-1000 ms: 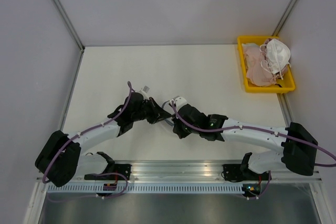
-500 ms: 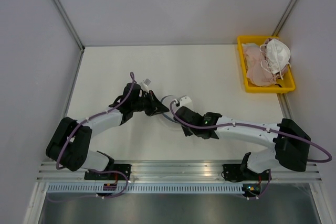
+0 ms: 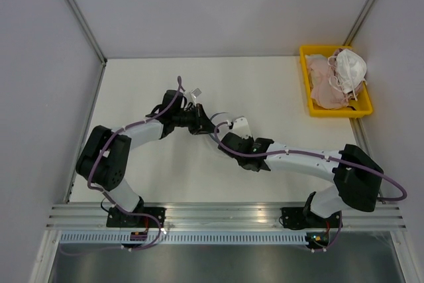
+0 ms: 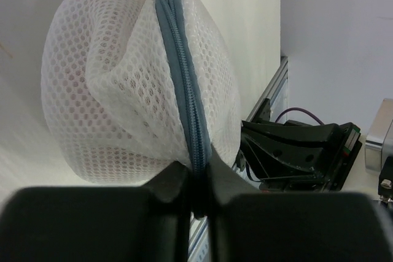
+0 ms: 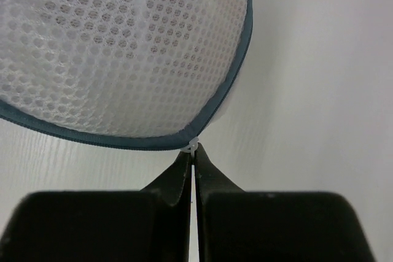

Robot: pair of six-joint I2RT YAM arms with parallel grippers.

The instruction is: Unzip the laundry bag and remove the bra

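The laundry bag (image 4: 123, 72), a white mesh dome with a grey-blue zipper (image 4: 183, 84), hangs between both grippers. In the top view it is mostly hidden by them (image 3: 218, 120). My left gripper (image 4: 198, 182) is just starting to open at the zipper seam at the bag's rim; it also shows in the top view (image 3: 203, 124). My right gripper (image 5: 193, 159) is shut on the small white zipper pull (image 5: 193, 146) at the bag's edge (image 5: 123, 47), and shows in the top view (image 3: 223, 134). A faint pink tint (image 4: 77, 111) shows through the mesh; the bra itself is not plainly visible.
A yellow tray (image 3: 362, 108) stands at the back right with pale pink garments (image 3: 324, 83) and a white cupped item with thin straps (image 3: 350, 67). Grey walls close in the table on three sides. A metal rail (image 3: 225, 213) runs along the near edge.
Both grippers have moved away from the bases, the right one also to the right, carrying the bag with them. The left arm has stretched out further. The right stays shut; the left begins to open.
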